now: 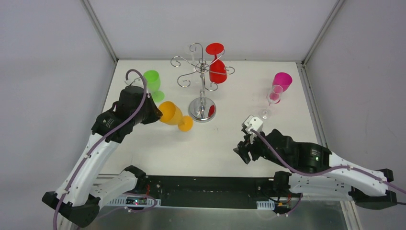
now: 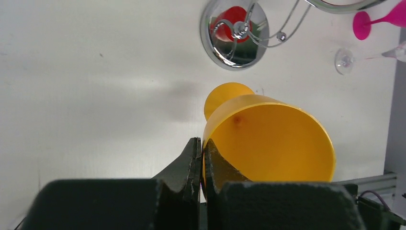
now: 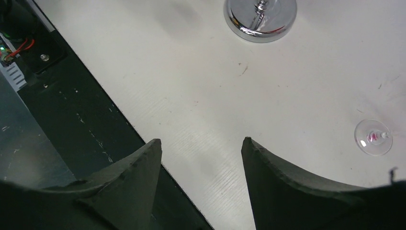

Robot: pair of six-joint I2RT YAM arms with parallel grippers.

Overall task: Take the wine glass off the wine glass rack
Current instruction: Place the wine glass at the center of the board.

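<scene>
The chrome wine glass rack (image 1: 202, 79) stands at the table's middle back on its round mirrored base (image 2: 234, 33). A red wine glass (image 1: 217, 67) hangs upside down from one of its right arms. An orange wine glass (image 1: 171, 114) is held tilted in the air left of the base, foot toward the base. My left gripper (image 2: 202, 148) is shut on the rim of this orange wine glass (image 2: 273, 139), one finger inside the bowl. My right gripper (image 1: 243, 154) is open over the table's front edge, with nothing between its fingers (image 3: 143, 163).
A green glass (image 1: 153, 84) stands at the back left, behind my left wrist. A pink glass (image 1: 281, 82) and a clear glass (image 1: 273, 98) stand at the right. The clear foot (image 3: 373, 137) lies right of my right gripper. Walls enclose the table.
</scene>
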